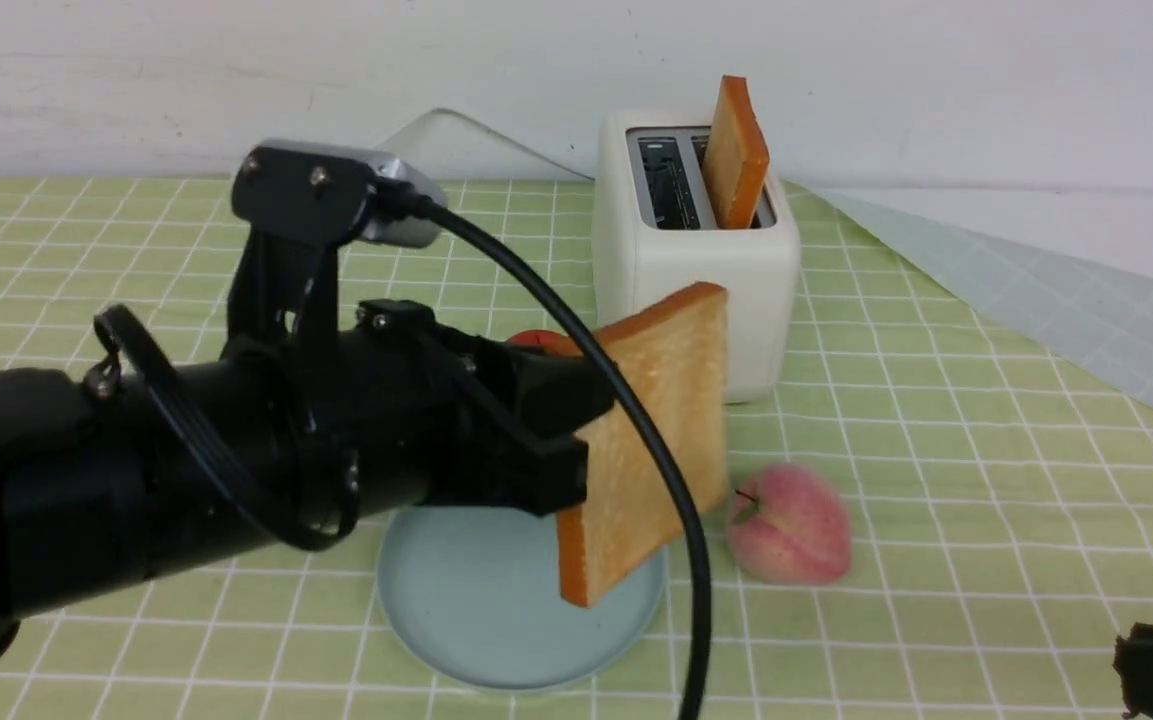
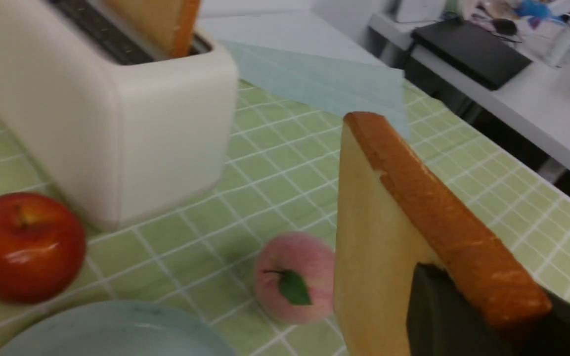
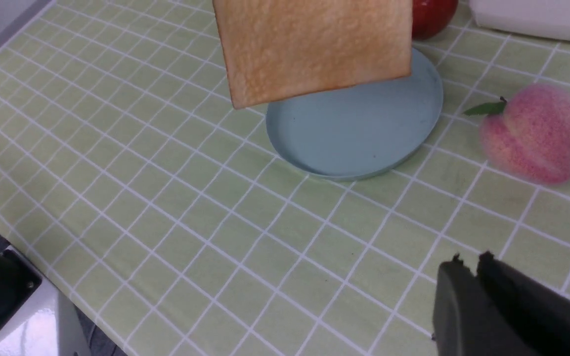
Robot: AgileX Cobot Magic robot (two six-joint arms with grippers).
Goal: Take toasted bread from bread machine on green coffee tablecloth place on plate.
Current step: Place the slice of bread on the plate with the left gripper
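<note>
Green coffee tablecloth (image 1: 946,580) beneath pale blue plate (image 1: 476,610), white wall (image 1: 496,70) behind.

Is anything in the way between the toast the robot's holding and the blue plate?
Nothing visible. The toast in the left gripper hangs tilted over the bare plate; the peach and apple sit beside it, off its rim.

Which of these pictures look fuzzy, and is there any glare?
Front view: soft, even light, and the held toast is crisp. Left wrist view: the bread machine and red apple are smeared soft, and the apple has a pale highlight. Right wrist view: the green coffee tablecloth grid is sharp, while the peach is slightly fuzzy.
</note>
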